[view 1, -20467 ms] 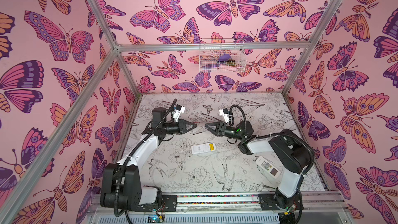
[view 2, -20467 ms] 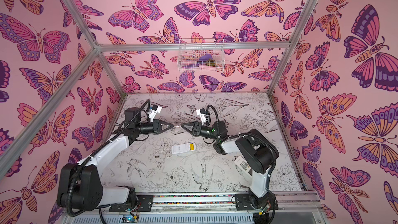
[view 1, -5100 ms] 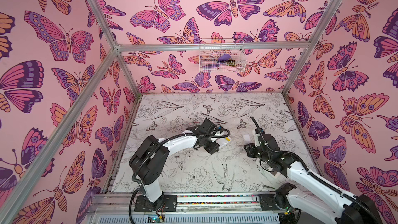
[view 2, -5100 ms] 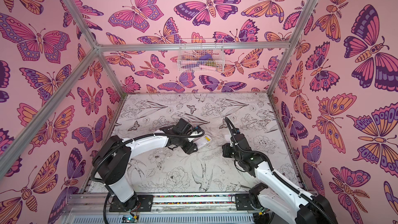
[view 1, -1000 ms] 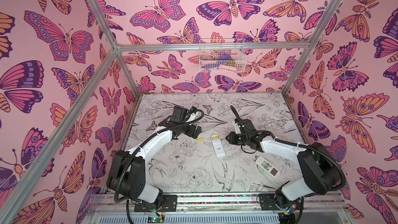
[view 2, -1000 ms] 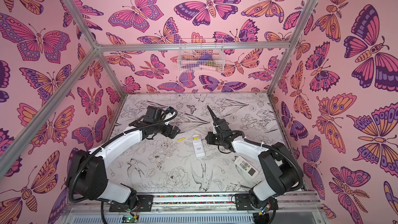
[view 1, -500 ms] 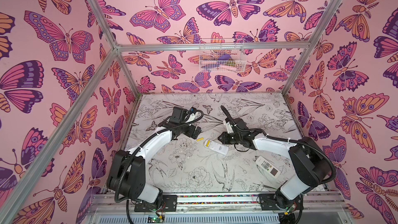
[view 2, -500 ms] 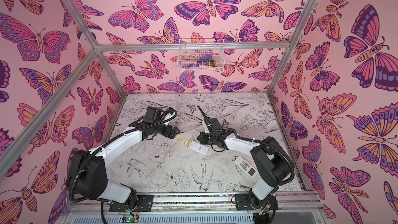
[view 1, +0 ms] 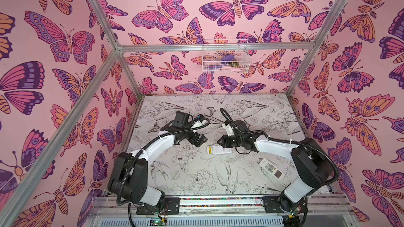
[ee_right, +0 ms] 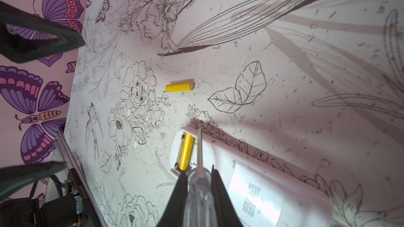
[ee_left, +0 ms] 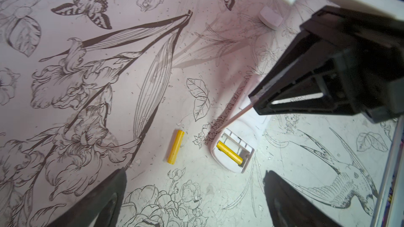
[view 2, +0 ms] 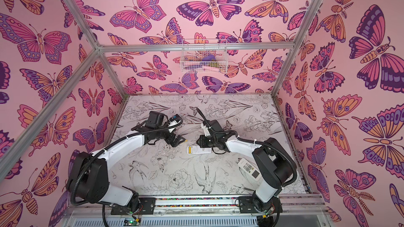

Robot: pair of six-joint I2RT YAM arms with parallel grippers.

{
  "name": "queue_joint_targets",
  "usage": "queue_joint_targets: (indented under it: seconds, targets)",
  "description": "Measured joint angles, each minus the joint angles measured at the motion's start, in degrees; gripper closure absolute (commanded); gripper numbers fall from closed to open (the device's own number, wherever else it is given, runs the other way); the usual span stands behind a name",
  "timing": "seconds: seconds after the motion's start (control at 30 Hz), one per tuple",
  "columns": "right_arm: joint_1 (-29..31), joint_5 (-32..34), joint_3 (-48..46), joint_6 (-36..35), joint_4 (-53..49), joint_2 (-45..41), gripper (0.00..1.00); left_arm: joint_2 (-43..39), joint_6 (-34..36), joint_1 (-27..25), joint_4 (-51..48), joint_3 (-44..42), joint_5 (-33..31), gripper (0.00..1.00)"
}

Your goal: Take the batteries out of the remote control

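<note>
Yellow battery [ee_left: 175, 146] loose on the table [ee_left: 284, 140], second battery [ee_left: 229, 152] seated in the open remote [ee_right: 244, 175].
Likely light, stiff, slick; best pinched mid-length. Left gripper [ee_left: 194, 172] spread wide; right gripper [ee_right: 199, 174] clamped on the screwdriver [ee_right: 197, 197].

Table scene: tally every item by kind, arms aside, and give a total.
Yellow batteries: 2 (one loose, one in the open compartment)
Remotes: 2
Screwdriver: 1
Small white plastic piece: 1
Total: 6
</note>
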Motion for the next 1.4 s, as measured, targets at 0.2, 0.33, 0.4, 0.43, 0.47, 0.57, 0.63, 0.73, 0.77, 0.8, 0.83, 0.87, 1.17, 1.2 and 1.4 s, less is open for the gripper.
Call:
queue_joint_targets:
  seconds: [0.2,0.33,0.4,0.43,0.47,0.57,0.63,0.73,0.77,0.8,0.83,0.87,1.17,1.2,1.4]
  targets:
    - [0.0,-0.4,-0.6,0.4,0.2,-0.9,1.0,0.2,8.6,-0.4,-0.1,-0.6,2.6,0.05]
    - [-0.3,-0.9,-2.2,1.6,0.5,-3.7,1.0,1.7,15.5,-0.5,0.1,-0.8,5.2,0.05]
    - [-0.3,-1.2,-3.5,2.3,0.9,-5.6,1.0,2.5,17.7,-0.8,0.3,-1.1,6.3,0.05]
    - [-0.4,-1.3,-4.3,2.6,1.4,-6.8,1.0,3.0,18.9,-0.9,0.5,-1.3,7.0,0.05]
    - [-0.5,-1.4,-5.0,2.8,1.5,-7.9,1.0,3.3,20.0,-1.0,0.6,-1.6,7.5,0.05]
    - [-0.8,-1.5,-6.4,3.8,1.7,-10.3,1.0,4.7,23.2,-1.7,0.5,-2.0,8.2,0.05]
    - [-0.9,-1.6,-7.0,4.1,1.7,-11.3,1.0,5.6,24.2,-2.3,0.6,-2.0,8.1,0.05]
    - [-1.1,-1.9,-8.5,4.4,2.4,-12.2,1.0,7.3,24.8,-3.0,0.5,-1.4,7.2,0.05]
    - [-1.1,-1.9,-8.9,4.5,2.5,-12.2,1.0,8.0,24.8,-3.1,0.4,-1.0,6.8,0.05]
    - [-1.1,-2.0,-9.2,4.8,2.6,-12.2,1.0,8.6,24.8,-3.3,0.3,-0.5,6.3,0.05]
    - [-1.1,-2.2,-9.5,5.1,2.6,-12.2,1.0,9.4,24.9,-3.5,0.0,0.1,5.8,0.05]
    - [-1.1,-2.5,-9.8,5.4,2.9,-12.2,1.0,9.9,25.2,-3.5,-0.2,0.6,5.5,0.05]
    - [-1.1,-6.0,-10.2,8.0,8.8,-8.5,1.0,14.1,28.3,-4.8,-3.8,2.1,2.1,0.05]
    - [-1.1,-6.4,-10.2,8.2,9.4,-7.8,1.0,14.3,28.4,-5.0,-4.2,2.3,1.7,0.05]
    - [-1.1,-7.5,-10.2,8.5,10.2,-5.9,1.0,15.6,28.9,-6.5,-4.5,3.6,-0.5,0.07]
